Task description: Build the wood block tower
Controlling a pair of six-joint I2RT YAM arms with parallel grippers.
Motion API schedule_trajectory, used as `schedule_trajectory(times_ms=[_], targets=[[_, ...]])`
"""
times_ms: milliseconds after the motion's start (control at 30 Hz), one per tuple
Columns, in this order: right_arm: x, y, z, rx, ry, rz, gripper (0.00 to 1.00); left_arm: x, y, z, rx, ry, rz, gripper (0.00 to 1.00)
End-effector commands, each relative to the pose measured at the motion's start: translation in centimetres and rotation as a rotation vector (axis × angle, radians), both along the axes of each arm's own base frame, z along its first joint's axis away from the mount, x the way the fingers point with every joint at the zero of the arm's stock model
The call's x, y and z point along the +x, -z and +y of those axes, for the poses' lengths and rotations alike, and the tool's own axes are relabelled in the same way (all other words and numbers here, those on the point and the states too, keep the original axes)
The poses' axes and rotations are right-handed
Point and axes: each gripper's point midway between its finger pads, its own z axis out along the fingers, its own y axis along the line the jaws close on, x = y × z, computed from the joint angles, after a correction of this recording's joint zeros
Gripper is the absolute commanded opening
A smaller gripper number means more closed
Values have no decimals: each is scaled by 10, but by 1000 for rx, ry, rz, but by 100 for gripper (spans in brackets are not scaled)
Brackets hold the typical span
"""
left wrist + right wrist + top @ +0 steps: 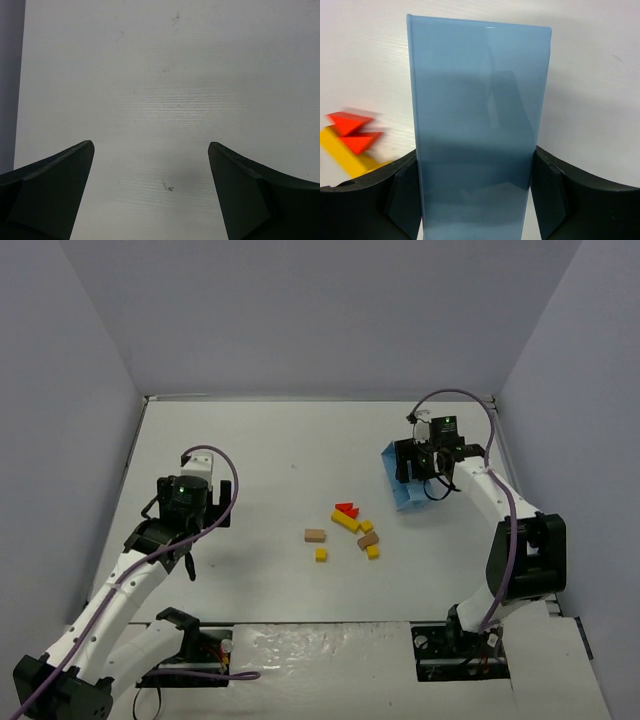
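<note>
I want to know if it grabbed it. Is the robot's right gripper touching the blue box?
Touching. The right wrist view shows the blue box wedged in the right gripper, with both fingers pressed flat against its sides.

No text, label, brand, number or sign can be read in any view: the light-blue box (480, 125), the wooden blocks (346, 522) and the white table (255, 460) show only plain surfaces.

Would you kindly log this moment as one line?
left gripper: open, empty | right gripper: shut on box | blocks: scattered, no tower
</note>
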Motion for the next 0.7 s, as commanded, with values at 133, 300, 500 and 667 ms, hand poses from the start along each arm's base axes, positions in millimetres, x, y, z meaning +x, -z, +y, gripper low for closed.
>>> schedule_trajectory(times_ms=[133,300,500,667], targets=[[13,-2,72,408,-271,85,7,9,-35,-3,-44,-10,-106,97],[15,17,85,505,-328,160,15,9,-34,-6,-49,0,-100,97],[23,44,68,436,-249,194,70,10,-33,-7,-55,4,-96,97],[42,33,34,262,-116,110,90,10,-32,-8,-55,7,-93,97]])
